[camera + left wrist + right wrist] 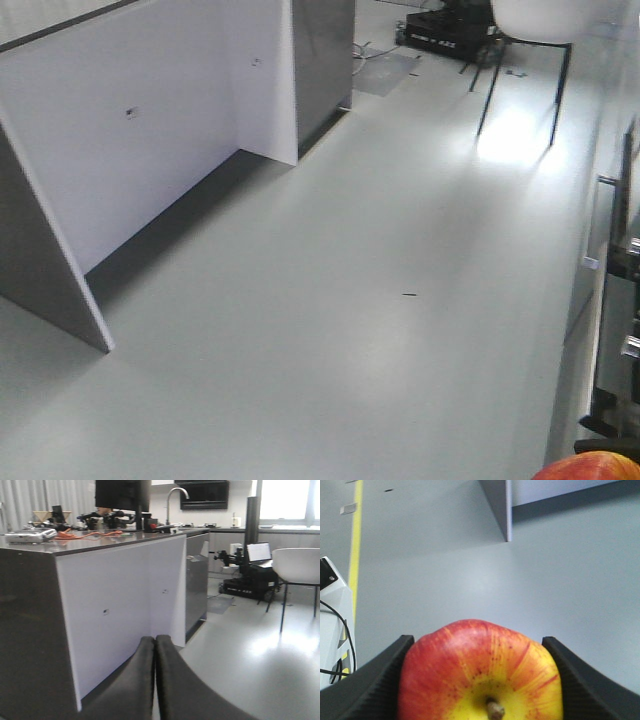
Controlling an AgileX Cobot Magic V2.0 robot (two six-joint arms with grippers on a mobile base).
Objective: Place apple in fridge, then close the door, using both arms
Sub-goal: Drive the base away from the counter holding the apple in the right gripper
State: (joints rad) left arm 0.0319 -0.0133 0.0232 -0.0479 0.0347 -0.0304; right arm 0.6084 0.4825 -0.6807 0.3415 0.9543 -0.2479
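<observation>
The apple (480,675), red with yellow patches and a short stem, sits between the two black fingers of my right gripper (477,639), which is shut on it above the bare grey floor. Its top edge also shows in the front view (590,467) at the bottom right corner. My left gripper (155,641) is shut and empty, its two dark fingers pressed together, pointing at the white side of a counter island. The fridge and its door are not in any view.
A counter island (150,130) with white side panels and a grey top (90,542) stands at the left. A white chair (530,40) on black legs and a black wheeled rig with a laptop (250,575) stand at the back. Dark hardware (620,330) lines the right edge.
</observation>
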